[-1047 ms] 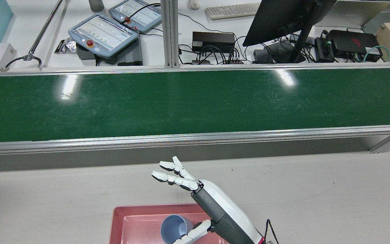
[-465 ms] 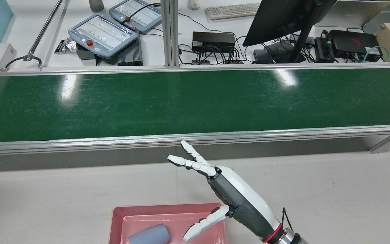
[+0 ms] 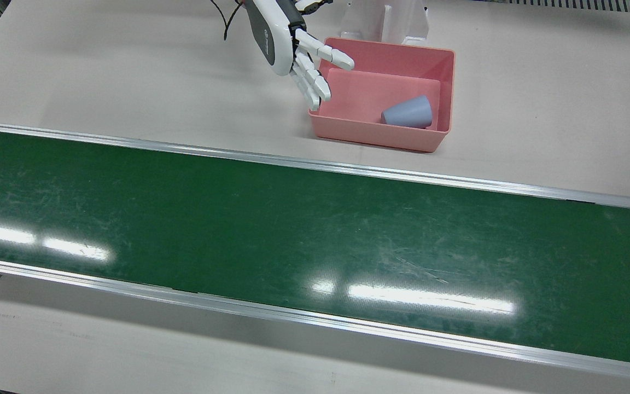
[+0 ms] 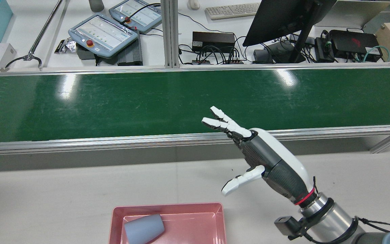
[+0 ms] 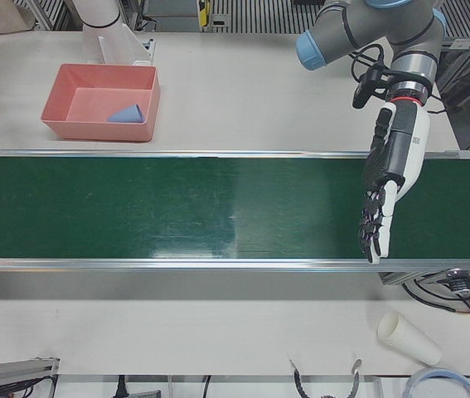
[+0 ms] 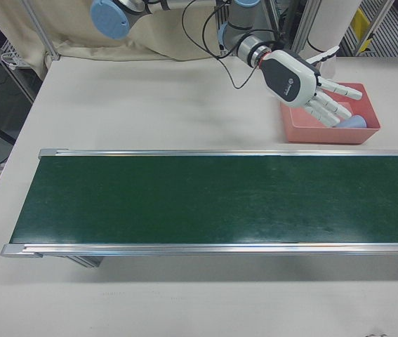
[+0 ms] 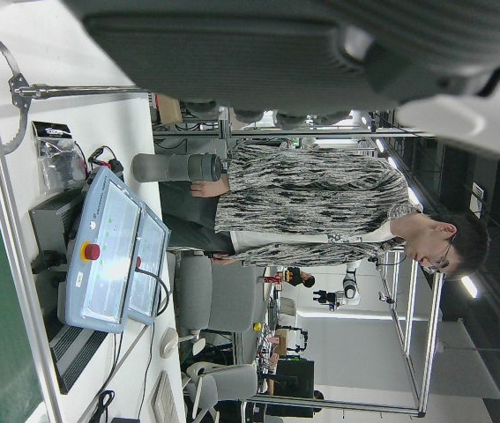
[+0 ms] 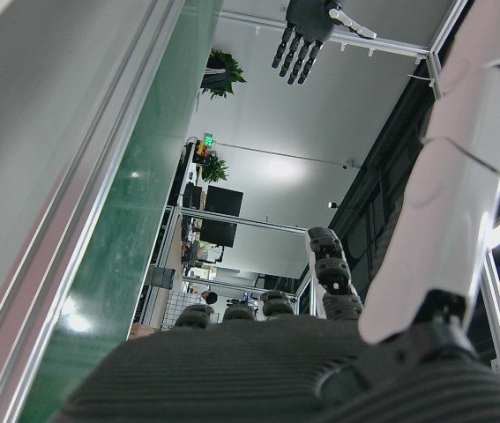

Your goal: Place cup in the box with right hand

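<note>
The grey-blue cup (image 3: 408, 113) lies on its side inside the pink box (image 3: 376, 137). It also shows in the rear view (image 4: 143, 229) and the left-front view (image 5: 127, 114). My right hand (image 4: 259, 159) is open and empty, fingers spread. It hovers above the table to the right of the box (image 4: 168, 205), its fingertips reaching toward the belt. In the front view the right hand (image 3: 293, 49) is by the box's left rim. My left hand (image 5: 388, 178) is open and empty. It reaches out nearly level over the far end of the belt.
The green conveyor belt (image 3: 293, 235) runs across the table in front of the box. A stack of paper cups (image 5: 407, 338) lies across the belt from the box. A monitor (image 4: 283, 17) and teach pendants (image 4: 103, 34) sit on the desk past the belt.
The cup has left my right hand and tipped onto its side in the box. The right hand has risen and moved right, away from the box toward the belt.
</note>
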Available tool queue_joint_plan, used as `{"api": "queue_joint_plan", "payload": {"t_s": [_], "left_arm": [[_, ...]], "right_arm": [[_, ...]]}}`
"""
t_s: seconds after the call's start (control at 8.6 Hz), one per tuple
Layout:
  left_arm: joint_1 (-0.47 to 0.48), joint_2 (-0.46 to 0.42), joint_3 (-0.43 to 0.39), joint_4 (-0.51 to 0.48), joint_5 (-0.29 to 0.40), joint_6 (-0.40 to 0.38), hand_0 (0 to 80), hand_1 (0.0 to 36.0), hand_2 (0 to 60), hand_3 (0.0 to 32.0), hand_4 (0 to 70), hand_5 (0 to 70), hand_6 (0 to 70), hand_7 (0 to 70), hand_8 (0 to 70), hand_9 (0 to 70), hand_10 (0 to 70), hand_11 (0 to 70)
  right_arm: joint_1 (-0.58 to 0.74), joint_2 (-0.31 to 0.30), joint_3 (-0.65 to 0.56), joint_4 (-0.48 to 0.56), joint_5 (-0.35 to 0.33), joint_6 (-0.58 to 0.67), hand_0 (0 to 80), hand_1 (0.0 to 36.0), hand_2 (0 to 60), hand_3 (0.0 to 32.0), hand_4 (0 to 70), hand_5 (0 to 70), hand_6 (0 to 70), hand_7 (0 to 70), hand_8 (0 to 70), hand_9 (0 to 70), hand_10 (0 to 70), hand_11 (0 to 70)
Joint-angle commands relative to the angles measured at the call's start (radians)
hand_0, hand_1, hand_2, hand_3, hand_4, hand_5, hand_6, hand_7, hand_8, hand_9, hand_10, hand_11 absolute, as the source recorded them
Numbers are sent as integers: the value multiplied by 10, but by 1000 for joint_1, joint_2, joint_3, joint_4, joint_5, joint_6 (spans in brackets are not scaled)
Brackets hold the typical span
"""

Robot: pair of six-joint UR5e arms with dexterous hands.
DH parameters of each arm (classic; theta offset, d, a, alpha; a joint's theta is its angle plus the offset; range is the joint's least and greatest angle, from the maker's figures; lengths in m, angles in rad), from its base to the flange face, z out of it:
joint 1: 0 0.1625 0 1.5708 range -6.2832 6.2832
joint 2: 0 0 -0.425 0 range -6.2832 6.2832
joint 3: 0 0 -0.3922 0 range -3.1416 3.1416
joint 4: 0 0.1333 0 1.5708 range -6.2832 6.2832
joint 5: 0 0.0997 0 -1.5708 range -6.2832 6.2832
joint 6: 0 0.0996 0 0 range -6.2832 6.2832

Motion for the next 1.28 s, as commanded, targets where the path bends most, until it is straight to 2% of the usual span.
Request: {"api": "queue_joint_plan", "payload": {"t_s": [0.0,0.12,0.35,0.58,0.7,0.81,0.93,1.16], "left_arm": [[0,0,2,0,2,0,0,0,0,0,0,0,0,0,0,0,0,0],[0,-1,0,0,0,0,0,0,0,0,0,0,0,0,0,0,0,0],[0,0,0,0,0,0,0,0,0,0,0,0,0,0,0,0,0,0],[0,0,0,0,0,0,0,0,0,0,0,0,0,0,0,0,0,0],[0,0,0,2,0,0,0,0,0,0,0,0,0,0,0,0,0,0],[0,0,0,0,0,0,0,0,0,0,0,0,0,0,0,0,0,0],[0,0,0,0,0,0,0,0,0,0,0,0,0,0,0,0,0,0],[0,0,-1,2,0,0,0,0,0,0,0,0,0,0,0,0,0,0]], "right_arm": [[414,-84,-61,-162,-227,359,493,185,79,0,0,52,35,71,0,1,26,59],[563,-84,-147,-160,-359,467,497,194,101,0,0,55,37,73,0,2,30,65],[860,-85,-256,-142,-615,498,491,176,49,0,0,53,36,71,0,7,33,68],[1073,-90,-439,7,-769,552,492,175,50,0,0,52,39,88,0,15,37,73],[1134,-123,-524,115,-786,572,491,173,53,0,0,52,40,92,0,14,36,71],[1194,-151,-581,173,-803,569,488,169,62,0,15,49,44,114,0,23,41,77],[1224,-154,-642,215,-808,570,474,148,52,0,5,43,42,111,0,23,40,75],[1236,-153,-710,257,-808,572,476,149,40,0,0,44,42,109,0,21,42,77]]}}
